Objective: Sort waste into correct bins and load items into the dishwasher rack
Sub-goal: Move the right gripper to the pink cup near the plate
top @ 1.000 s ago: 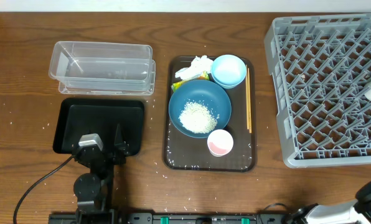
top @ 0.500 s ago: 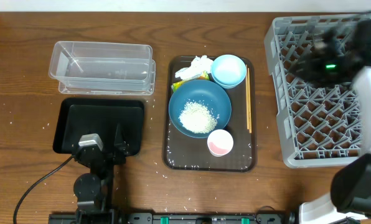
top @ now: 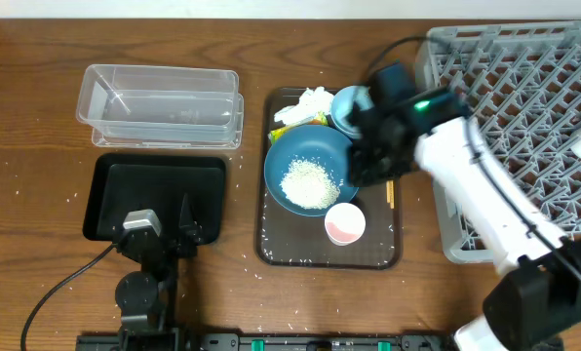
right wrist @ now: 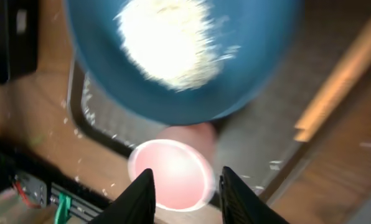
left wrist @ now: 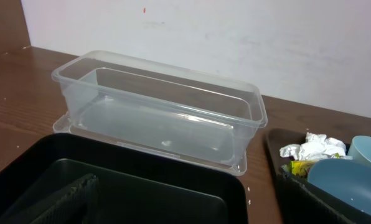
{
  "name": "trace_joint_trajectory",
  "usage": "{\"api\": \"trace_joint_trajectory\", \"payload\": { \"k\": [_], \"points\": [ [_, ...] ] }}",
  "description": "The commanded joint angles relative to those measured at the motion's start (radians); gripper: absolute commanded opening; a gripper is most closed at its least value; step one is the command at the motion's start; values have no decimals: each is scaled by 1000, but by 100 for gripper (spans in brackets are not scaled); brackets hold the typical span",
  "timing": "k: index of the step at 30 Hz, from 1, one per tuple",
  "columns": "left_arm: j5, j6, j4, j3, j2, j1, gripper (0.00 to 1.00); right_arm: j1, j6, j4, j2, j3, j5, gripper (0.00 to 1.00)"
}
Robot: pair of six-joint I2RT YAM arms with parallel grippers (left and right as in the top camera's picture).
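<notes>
Brown wood-grain table (top: 37,97). Upper left, the clear smooth plastic container (top: 159,105) lies long side left-to-right. Below it is the matte black tray (top: 115,190), the left gripper (top: 164,222) over it, jaws wide apart and empty. Centre, the round dark-blue bowl (top: 305,146) holds heaped rice (top: 308,182). The right gripper (right wrist: 187,173), jaws apart and empty, hangs beside it, near the pink cup (top: 345,224). Thin chopsticks (top: 389,198) point up-down. Grey lattice rack (top: 524,58), far right.

1 clear container (left wrist: 164,93) stands upright on the wooden table (left wrist: 23,81), nothing visible inside it. Behind it rises a white wall (left wrist: 235,37). In front of it lies the black tray (left wrist: 142,186). To its right, a brown serving tray (left wrist: 274,140) holds a crumpled white napkin (left wrist: 313,149), a yellow-green wrapper (left wrist: 304,166), 1 dark-blue bowl (left wrist: 344,180) and 1 light-blue bowl (left wrist: 367,150), both cut off by the frame.
</notes>
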Motion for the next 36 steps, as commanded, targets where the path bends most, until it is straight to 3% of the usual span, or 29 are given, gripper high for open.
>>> {"api": "trace_joint_trajectory", "payload": {
  "k": [1,9,22,29,36],
  "points": [
    [-23,-12,-34,-20,-3,5,92,80,49,23,-12,-29,20,32],
    [-23,-12,-34,-20,-3,5,92,227,158,82,-12,-137,146,35],
    [-23,-12,-34,-20,-3,5,92,297,160,239,-12,-297,143,41],
    [-23,-12,-34,-20,-3,5,92,334,161,322,-11,-387,195,40],
    [-23,-12,-34,-20,-3,5,92,376,193,330,-12,-375,242,32]
  ]
}}
